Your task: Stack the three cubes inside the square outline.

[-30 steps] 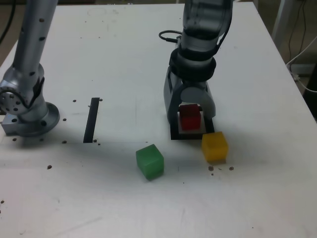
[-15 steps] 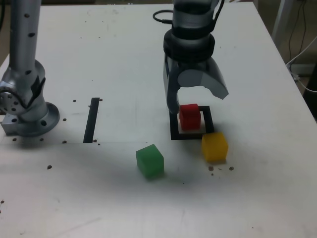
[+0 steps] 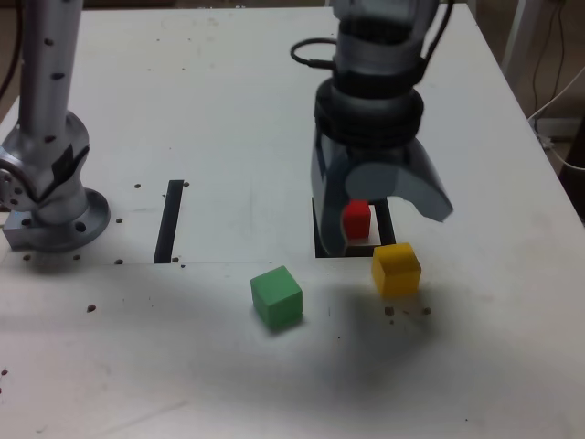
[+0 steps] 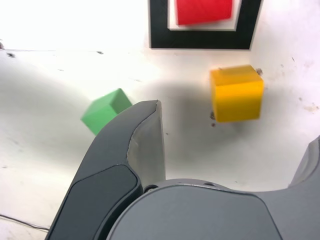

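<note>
three cubes, one red (image 3: 357, 220), one yellow (image 3: 397, 271), one green (image 3: 277, 297), one pincer (image 3: 393, 229)

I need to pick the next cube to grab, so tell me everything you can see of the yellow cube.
The yellow cube is small, matte and plain, with no markings seen. It sits flat on the white table, outside the square outline, near its lower right corner in the exterior view. The open gripper is not touching it.
</note>
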You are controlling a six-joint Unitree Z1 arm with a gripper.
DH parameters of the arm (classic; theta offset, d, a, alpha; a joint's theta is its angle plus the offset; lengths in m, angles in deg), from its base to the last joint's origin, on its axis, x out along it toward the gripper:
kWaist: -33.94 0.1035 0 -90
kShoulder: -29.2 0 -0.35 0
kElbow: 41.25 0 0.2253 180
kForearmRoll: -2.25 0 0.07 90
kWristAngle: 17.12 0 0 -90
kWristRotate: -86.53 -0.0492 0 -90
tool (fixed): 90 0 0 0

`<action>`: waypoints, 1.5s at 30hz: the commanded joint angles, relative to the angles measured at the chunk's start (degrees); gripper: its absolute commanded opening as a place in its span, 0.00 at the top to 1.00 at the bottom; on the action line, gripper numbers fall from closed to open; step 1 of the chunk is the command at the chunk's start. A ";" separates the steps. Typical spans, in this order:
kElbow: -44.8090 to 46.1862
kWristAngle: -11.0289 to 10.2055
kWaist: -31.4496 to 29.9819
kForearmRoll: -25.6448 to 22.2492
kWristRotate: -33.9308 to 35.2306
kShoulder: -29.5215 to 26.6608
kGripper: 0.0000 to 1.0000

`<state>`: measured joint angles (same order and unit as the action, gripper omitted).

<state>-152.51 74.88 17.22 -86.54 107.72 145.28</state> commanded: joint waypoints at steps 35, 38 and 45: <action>0.72 -3.03 1.04 8.13 -2.12 8.77 0.64; 0.95 -3.00 1.11 8.67 -2.12 8.77 0.67; 1.77 -2.97 1.17 10.96 -2.63 8.62 0.74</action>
<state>-150.95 71.91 18.28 -76.18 105.36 153.82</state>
